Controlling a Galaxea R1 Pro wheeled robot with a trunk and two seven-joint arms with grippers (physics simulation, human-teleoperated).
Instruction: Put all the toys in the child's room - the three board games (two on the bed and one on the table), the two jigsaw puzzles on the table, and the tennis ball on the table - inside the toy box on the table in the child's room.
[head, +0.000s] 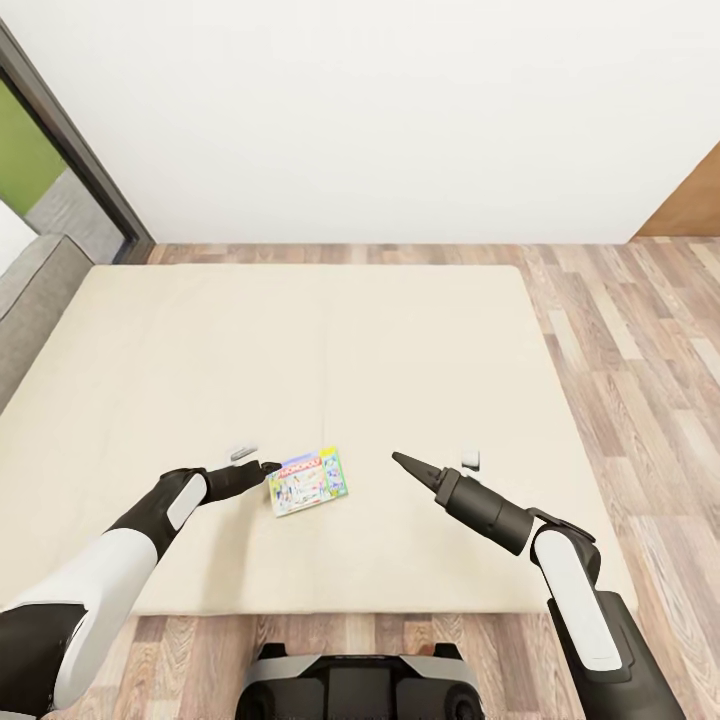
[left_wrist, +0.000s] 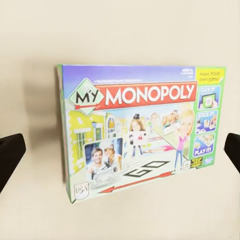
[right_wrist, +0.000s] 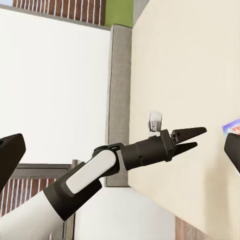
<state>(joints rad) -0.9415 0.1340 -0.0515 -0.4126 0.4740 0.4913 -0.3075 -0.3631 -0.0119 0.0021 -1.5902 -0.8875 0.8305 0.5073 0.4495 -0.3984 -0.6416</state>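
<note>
Monopoly board game (head: 308, 481) lies flat on your bed (head: 300, 350), near the mattress's front edge and just beside your left gripper (head: 268, 467), with bare mattress all round it and nothing resting on its printed cover. Your left gripper's fingers (right_wrist: 187, 133) point at the box's near side, spread wide apart, holding nothing. Your right gripper (head: 400, 459) hovers over the mattress well apart from the box, and its jaws stand wide open.
</note>
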